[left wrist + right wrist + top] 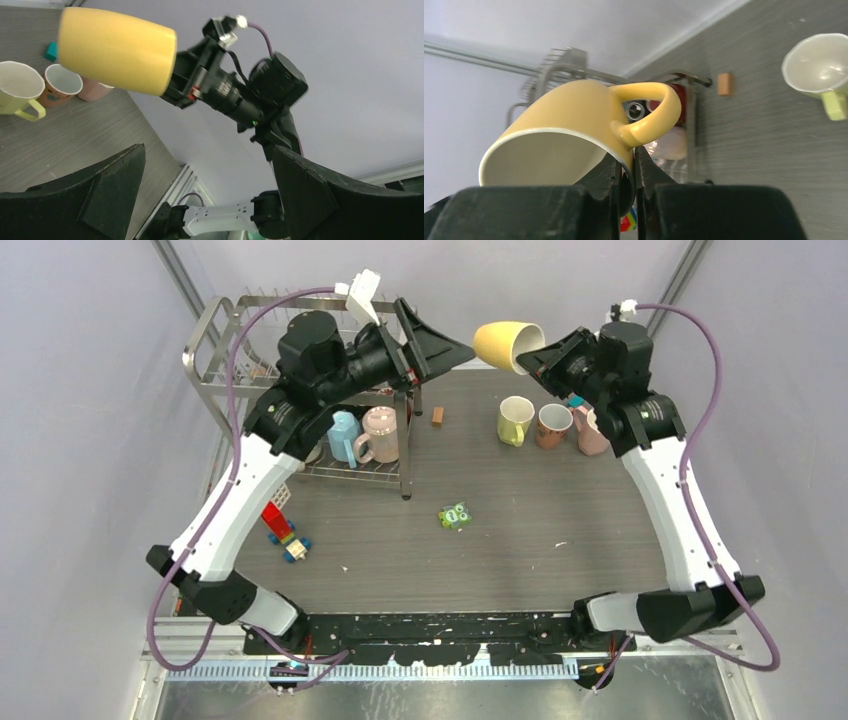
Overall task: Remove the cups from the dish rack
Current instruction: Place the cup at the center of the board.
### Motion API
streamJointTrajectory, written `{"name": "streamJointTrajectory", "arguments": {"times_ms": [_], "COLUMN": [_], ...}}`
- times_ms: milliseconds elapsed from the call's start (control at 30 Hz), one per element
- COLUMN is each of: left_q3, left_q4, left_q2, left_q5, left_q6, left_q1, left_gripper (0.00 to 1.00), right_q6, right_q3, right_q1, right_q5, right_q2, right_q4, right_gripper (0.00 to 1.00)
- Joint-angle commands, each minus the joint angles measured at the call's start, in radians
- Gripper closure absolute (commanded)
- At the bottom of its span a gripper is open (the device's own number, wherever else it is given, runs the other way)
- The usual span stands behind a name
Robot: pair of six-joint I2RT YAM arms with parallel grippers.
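1. The right gripper (528, 358) is clamped on the rim of the yellow mug (508, 343), right beside the handle. The mug hangs on its side in the air at the top centre of the overhead view, above the table (520, 530). The pinch sits on a thin wall, off to one side of the mug's weight. A quick swing could make the mug swivel in the fingers or slide out and fall.
2. The left gripper (435, 340) is spread wide and holds nothing. It sits just left of the mug with its jaws facing the mug's base. If either arm closes in carelessly, a finger may knock the mug and pry it loose.
3. At upper right, a lime mug (516, 420), a brown mug (553, 424) and a dusty pink mug (590, 436) stand close together. Lowering the yellow mug among them risks clipping a rim or tipping a neighbour.
4. The dish rack (205, 350), upper left, holds a blue mug (343, 435) and a pink mug (382, 432). The left arm, reaching down for them, could snag the wires.
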Motion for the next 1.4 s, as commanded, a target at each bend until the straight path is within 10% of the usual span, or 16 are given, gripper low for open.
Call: {"name": "streamJointTrajectory", "arguments": {"times_ms": [0, 733, 1367], "left_q3": [-0.026, -0.200, -0.226], "left_q4": [-0.105, -0.379, -0.396], "left_q2": [-0.097, -0.434, -0.445], "left_q5": [0.022, -0.169, -0.180], "left_q6": [0.173, 0.409, 0.429], "left_q1": [-0.027, -0.048, -0.048], "left_gripper": [0.00, 0.00, 0.00], "right_q6": [-0.126, -0.276, -0.556], "right_q3": [0.114, 0.559, 0.918], "right_q1": [-0.004, 0.137, 0.132], "right_q5": [0.012, 0.330, 0.270], "right_q2": [0.103, 0.737, 1.031], "right_q4": [-0.131, -0.502, -0.702], "right_gripper": [0.99, 0.99, 0.99]}}
